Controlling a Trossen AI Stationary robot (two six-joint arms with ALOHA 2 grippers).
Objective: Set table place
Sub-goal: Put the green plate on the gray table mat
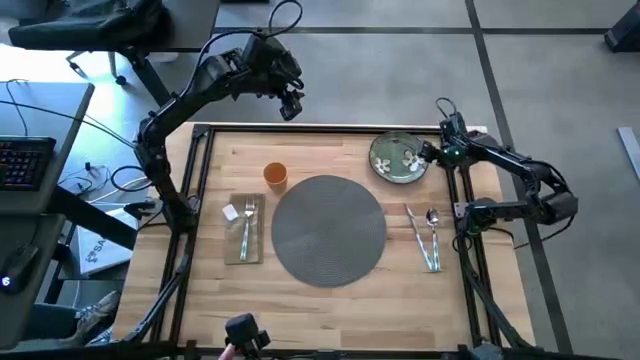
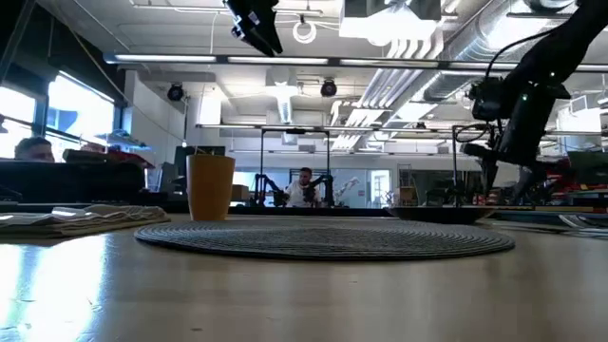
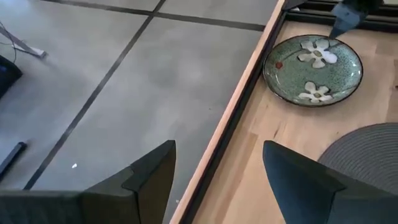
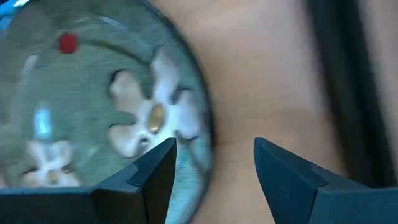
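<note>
At the far right corner of the surface, the right gripper hangs over the rim of the green flowered plate, its fingers spread apart, one over the rim, gripping nothing. The left gripper hovers beyond the far edge, fingers wide open and empty. The woven placemat lies mid-surface, orange cup beside it.

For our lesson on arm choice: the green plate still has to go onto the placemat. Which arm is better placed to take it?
Right. The right gripper is open at the green plate rim; the left gripper hangs beyond the table edge, away from the placemat.
</note>
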